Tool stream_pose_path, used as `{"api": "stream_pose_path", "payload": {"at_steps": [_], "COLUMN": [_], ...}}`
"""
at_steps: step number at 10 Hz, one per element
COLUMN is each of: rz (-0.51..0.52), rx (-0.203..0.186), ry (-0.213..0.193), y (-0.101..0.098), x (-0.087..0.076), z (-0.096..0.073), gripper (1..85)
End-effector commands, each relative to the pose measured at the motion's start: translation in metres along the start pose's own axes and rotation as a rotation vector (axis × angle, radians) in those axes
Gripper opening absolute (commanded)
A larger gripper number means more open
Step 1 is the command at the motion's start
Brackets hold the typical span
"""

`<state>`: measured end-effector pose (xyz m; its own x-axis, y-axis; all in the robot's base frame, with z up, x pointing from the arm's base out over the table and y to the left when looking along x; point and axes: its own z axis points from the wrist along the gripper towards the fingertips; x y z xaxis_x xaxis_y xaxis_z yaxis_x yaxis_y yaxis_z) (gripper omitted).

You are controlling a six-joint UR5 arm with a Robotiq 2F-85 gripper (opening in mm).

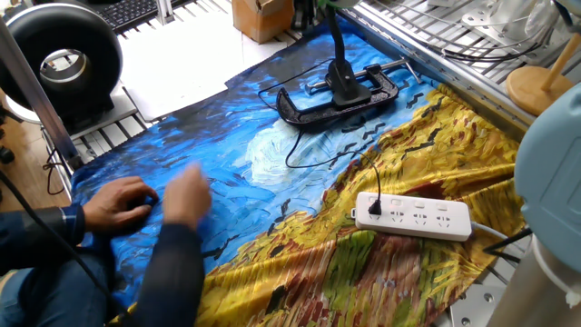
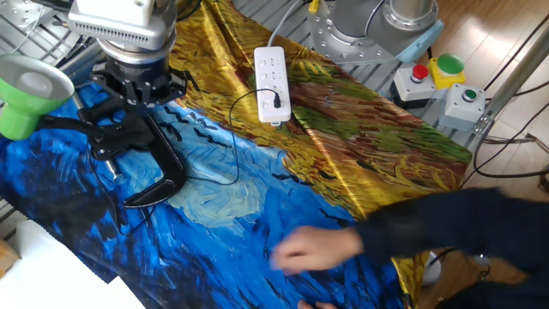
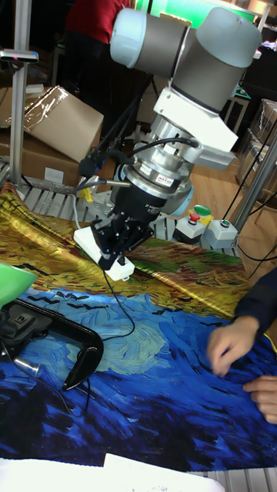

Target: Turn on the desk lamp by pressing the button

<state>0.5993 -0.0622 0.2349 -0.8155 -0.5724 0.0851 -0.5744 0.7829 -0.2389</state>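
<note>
Desk lamp (image 2: 129, 150) is seen at the blue end of the painted cloth (image 1: 272, 173): black C-clamp base flat on the fabric, green cone shade (image 2: 30, 94) raised on a bendable arm. Gripper (image 3: 108, 250) is held above the cloth, tilted down beside the lamp; fingers are closed. White power strip (image 1: 413, 215) is plugged in on the yellow part. No legible writing. Two human hands (image 1: 186, 193) are seen on the cloth, well apart from the lamp.

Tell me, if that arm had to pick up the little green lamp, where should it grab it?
Probably the desk lamp by its thin black neck just above the C-clamp base, coming down from above. The neck stands up clear of the cloth and looks narrow enough for two fingers; the clamp lies flat and wide, and the green shade is a broad cone. The gripper hangs nearby.
</note>
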Motion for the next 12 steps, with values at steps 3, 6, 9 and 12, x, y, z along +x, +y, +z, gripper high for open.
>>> {"api": "stream_pose_path", "payload": {"at_steps": [3, 6, 9, 12], "rz": [0.049, 0.113, 0.028, -0.034], "rx": [0.078, 0.123, 0.105, 0.181], "ry": [0.064, 0.079, 0.075, 0.042], "y": [-0.02, -0.031, -0.037, -0.058], "x": [0.018, 0.023, 0.033, 0.051], "z": [-0.004, -0.005, 0.026, 0.087], "gripper": [0.7, 0.7, 0.7, 0.7]}}
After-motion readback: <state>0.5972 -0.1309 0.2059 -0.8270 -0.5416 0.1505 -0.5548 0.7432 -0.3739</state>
